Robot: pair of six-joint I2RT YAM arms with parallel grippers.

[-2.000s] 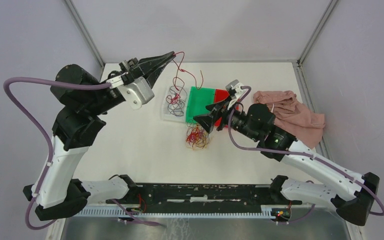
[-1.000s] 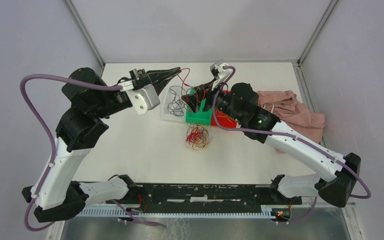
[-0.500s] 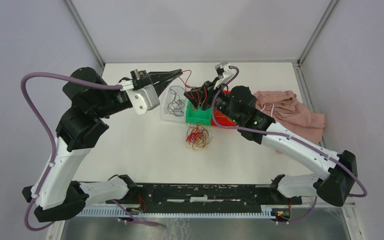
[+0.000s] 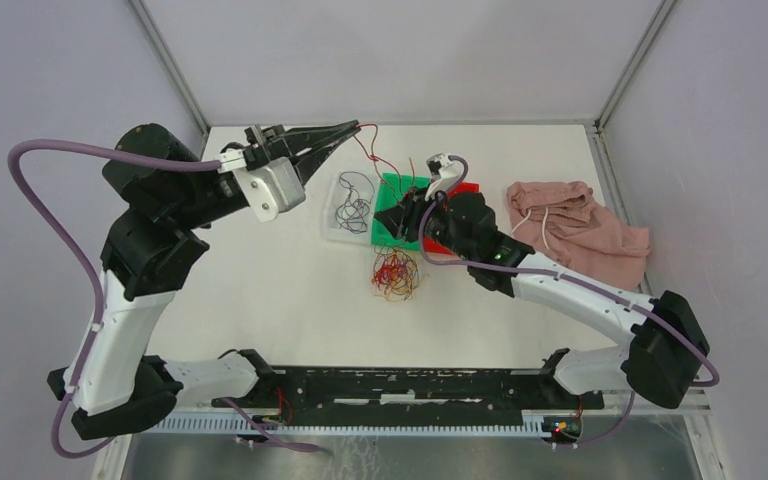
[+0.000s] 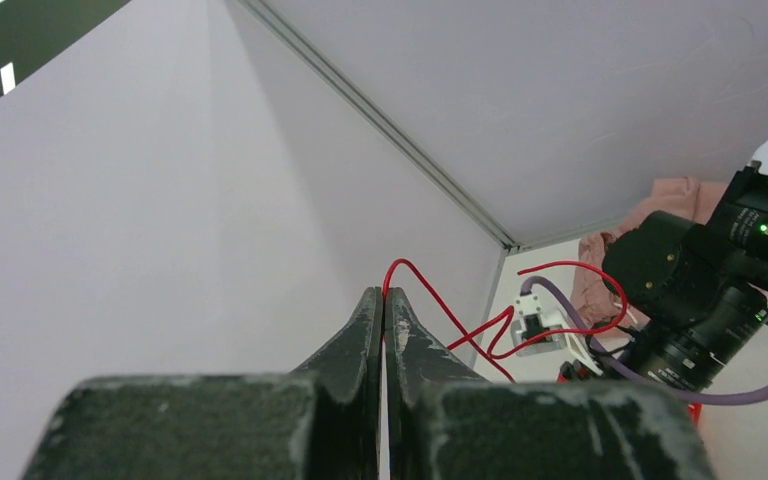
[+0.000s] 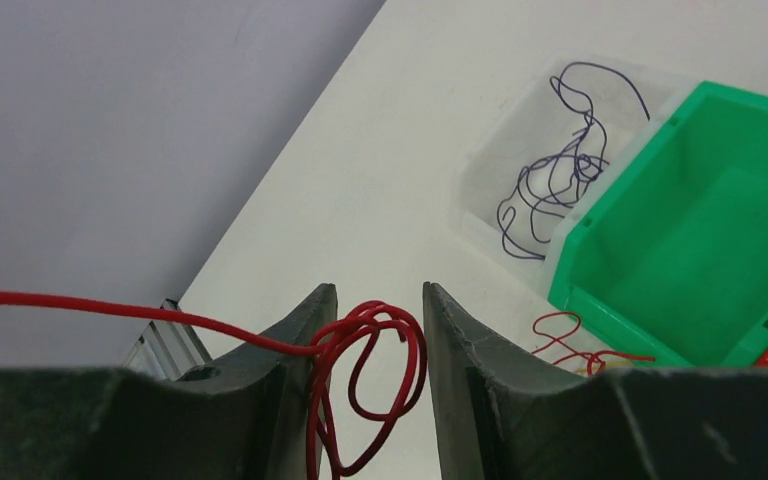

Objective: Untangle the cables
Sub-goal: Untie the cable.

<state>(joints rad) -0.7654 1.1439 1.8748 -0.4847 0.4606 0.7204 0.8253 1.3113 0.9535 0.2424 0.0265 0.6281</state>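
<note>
Top external view: the whole tabletop is shown, with the bins near its middle and a cloth lying unused at the right.
Clear bin: several thin purple cables are laid loose inside; this part is judged done.
Green bin: it is seen empty from the right wrist, so nothing is judged sorted into it yet.
Left end effector: it is clamped shut on one end of a red cable and is raised over the far edge of the bins.
Right end effector: the jaws are held narrow but apart, with loops of the red cable in the gap; a firm pinch is not shown.
Clump: red and yellow-orange cables are heaped on the tabletop just in front of the green bin; most of the work is judged to be left here.
Red cable: it is strung through the air between the two arms, above the bins, and is not yet placed in any bin.
Hidden: the red bin is mostly covered by the right arm, so its contents cannot be told.
Hard to make out: the number of cables in the clump cannot be counted, and it cannot be told whether the red cable is fully free of knots or where its far end hangs.
</note>
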